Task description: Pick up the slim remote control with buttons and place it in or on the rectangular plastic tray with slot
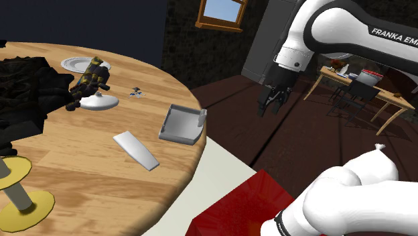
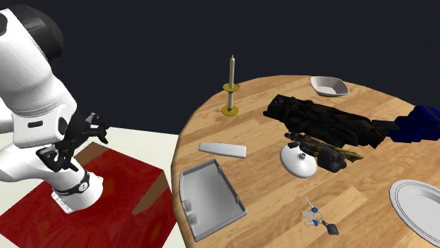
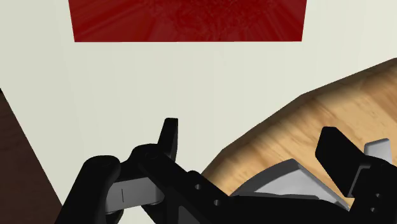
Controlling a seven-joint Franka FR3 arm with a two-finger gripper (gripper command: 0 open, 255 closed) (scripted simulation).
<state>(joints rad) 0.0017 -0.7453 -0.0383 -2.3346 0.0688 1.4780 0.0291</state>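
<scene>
Grey remote (image 1: pixel 136 150) lies flat on the table (image 1: pixel 87 178) just beside the tray (image 1: pixel 179 124), so the empty, wide-open gripper (image 1: pixel 271 106), off beyond the tray, should straddle its narrow width squarely.

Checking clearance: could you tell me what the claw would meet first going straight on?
Likely the pale floor, just short of the table; depth is unclear, so the claw might clip its edge.
</scene>
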